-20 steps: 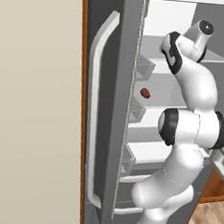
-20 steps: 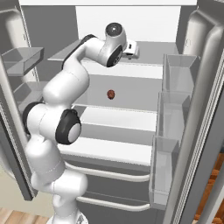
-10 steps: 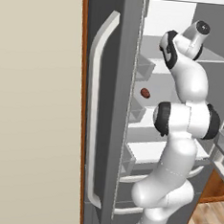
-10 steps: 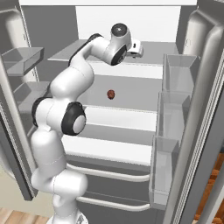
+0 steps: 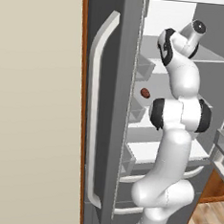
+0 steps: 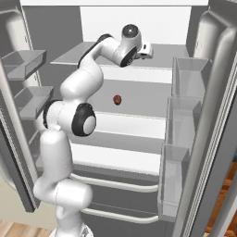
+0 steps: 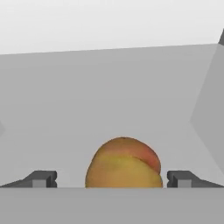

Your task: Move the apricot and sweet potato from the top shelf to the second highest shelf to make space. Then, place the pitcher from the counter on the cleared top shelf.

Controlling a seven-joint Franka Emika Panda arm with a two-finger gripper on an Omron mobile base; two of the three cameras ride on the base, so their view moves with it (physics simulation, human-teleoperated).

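- Fridge (image 6: 55, 28): both doors stand wide, so the arm has a free path to every shelf; the bins on the doors hold nothing.
- Arm (image 6: 76, 118): rises from the base and bends forward at the elbow, the wrist carried up to the height of the top shelf so that the hand enters level with it.
- Top shelf (image 6: 78, 52): the uppermost pale grey panel; the hand reaches in over its right half, toward the back wall.
- Second highest shelf (image 6: 152, 90): the next panel down, judged the destination for both foods; 1 of the 2 already lies on it.
- Gripper (image 7: 112, 178): the 2 fingertips stand apart, 1 on each side of the apricot, with a visible gap between each tip and the fruit; judged a pre-grasp straddle, not yet a clamp.
- Sweet potato (image 6: 117, 99): a dark red-brown lump near the middle of the second highest shelf, apart from its edges.
- Apricot (image 7: 124, 164): an orange-tan ball resting on the top shelf between the fingertips, much nearer the right one, so that closing would touch it on that side first.
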